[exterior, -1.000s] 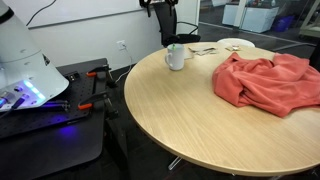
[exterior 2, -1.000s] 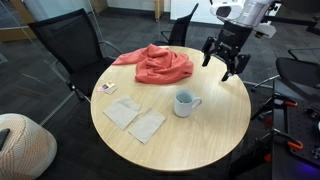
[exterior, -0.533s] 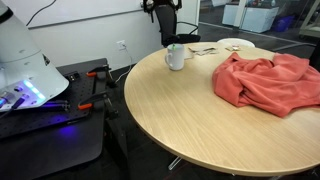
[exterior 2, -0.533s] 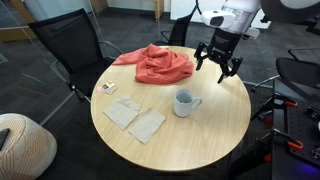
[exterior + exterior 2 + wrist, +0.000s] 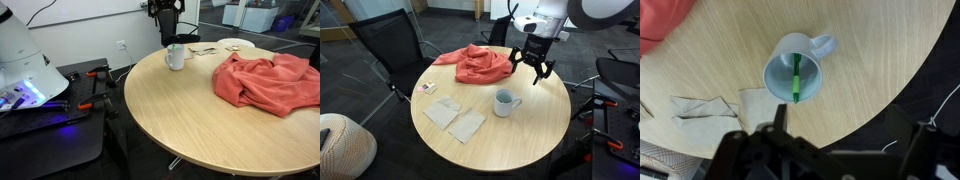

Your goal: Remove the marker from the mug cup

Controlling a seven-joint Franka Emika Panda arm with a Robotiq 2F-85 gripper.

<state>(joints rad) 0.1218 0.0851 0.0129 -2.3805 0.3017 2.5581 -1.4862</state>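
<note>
The white mug cup [image 5: 795, 70] stands upright on the round wooden table [image 5: 870, 60], with its handle at the side. The green marker [image 5: 798, 80] stands inside it and leans on the rim. In the wrist view my gripper [image 5: 838, 120] is open and empty, with its fingers spread below the mug in the picture. In an exterior view the gripper [image 5: 532, 66] hangs above the table's far side, behind the mug cup [image 5: 505, 103] and well above it. The mug cup [image 5: 176, 57] also shows in an exterior view below the gripper [image 5: 165, 10]. The marker's top shows in one exterior view.
A red cloth [image 5: 480, 64] lies bunched on the table near the gripper; it also shows in an exterior view [image 5: 265, 80]. Two paper napkins [image 5: 455, 118] and a small card [image 5: 427, 88] lie beside the mug. Office chairs [image 5: 395, 55] ring the table.
The gripper has moved inward over the table, closer to the mug and the red cloth. The mug, marker and cloth have not moved.
</note>
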